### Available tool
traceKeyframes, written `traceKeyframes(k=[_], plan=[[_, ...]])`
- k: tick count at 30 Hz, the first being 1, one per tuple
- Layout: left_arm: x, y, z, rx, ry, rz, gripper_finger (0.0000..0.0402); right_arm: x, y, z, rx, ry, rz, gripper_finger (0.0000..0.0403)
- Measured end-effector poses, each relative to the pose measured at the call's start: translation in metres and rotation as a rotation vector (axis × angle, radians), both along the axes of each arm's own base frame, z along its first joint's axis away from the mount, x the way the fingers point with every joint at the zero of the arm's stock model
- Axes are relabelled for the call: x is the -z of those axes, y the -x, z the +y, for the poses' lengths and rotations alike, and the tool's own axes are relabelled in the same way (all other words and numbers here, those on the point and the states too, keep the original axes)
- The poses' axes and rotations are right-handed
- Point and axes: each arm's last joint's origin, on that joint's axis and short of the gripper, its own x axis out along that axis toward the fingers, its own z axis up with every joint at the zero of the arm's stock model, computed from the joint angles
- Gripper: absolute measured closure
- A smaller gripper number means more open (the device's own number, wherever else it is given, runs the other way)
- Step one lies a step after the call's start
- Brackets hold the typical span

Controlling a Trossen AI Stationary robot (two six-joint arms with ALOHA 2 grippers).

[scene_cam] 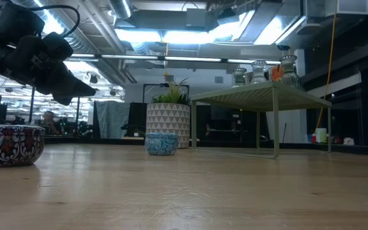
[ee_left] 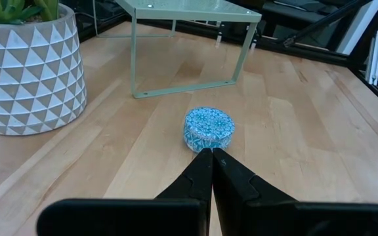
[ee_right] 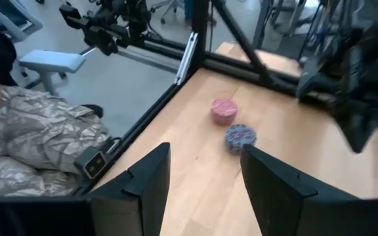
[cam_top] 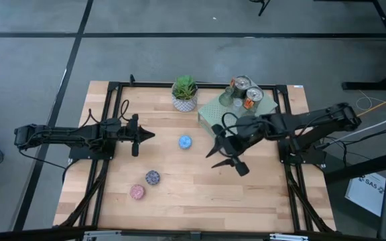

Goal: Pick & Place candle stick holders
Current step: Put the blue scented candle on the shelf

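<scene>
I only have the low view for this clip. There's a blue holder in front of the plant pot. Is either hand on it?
Observer: No. The left hand is shut and empty, pointing at the blue holder; the high view shows a gap between them.
Operator: And the right hand?
Observer: The right hand is open and empty, just in front of the pale green stand.
Operator: Any holder outside my view?
Observer: Yes, a pink holder sits beside the purple mosaic holder, near the table's front left.
</scene>
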Motion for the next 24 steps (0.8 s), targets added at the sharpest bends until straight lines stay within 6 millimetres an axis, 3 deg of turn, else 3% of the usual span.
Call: traceKeyframes(k=[14,24], plan=[[0.000,0.000,0.000,0.001,0.000,0.001,0.0396,0.041,-0.019,0.044,-0.106,0.027,0.145,0.0215],[0.000,0.000,0.000,0.000,0.000,0.001,0.0396,0.091,-0.044,0.072,-0.155,0.067,0.235,0.0215]])
